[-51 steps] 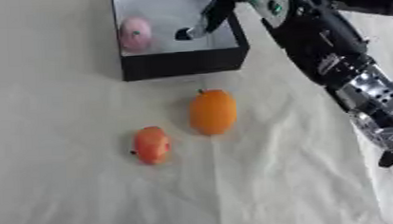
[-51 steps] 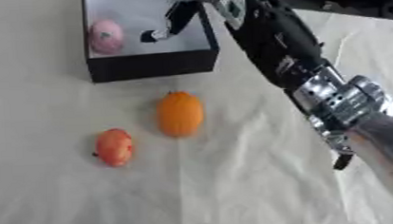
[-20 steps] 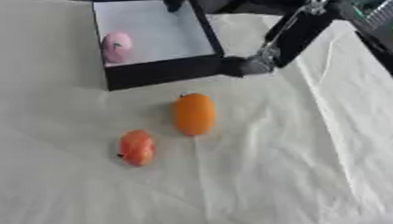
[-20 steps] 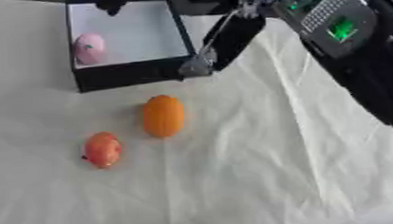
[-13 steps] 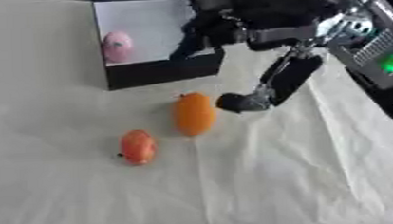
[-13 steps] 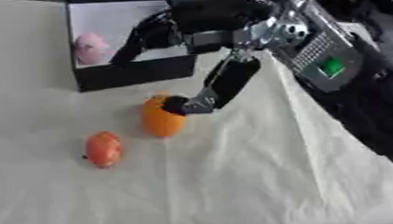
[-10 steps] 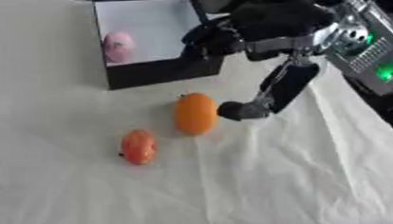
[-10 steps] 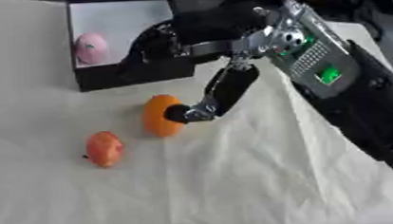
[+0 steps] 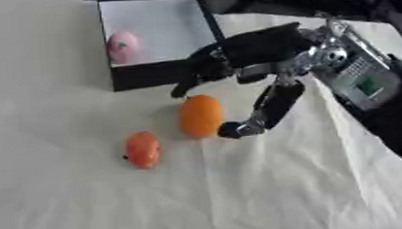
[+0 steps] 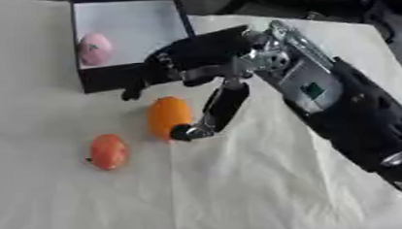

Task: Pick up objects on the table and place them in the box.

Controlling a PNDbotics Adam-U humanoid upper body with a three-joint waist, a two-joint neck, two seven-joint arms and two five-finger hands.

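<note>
**Cream cloth table: right hand at the orange**

Cloth-covered table (image 9: 267, 191), black box (image 9: 152, 77) far left with a pink object (image 9: 123, 46) inside. Right hand (image 9: 252, 51) has come across from the box since 2.5 s ago, now spread open over the orange (image 9: 200, 115), thumb tip (image 9: 232, 130) touching its right side, fingers above it. Red-orange fruit (image 9: 143, 149) sits near-left of the orange, unmoved

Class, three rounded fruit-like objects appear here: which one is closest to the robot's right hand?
The large orange oval fruit, flanked by the right hand. The smaller red-orange fruit lies further left on the cloth, and the pink one sits inside the black box.
</note>
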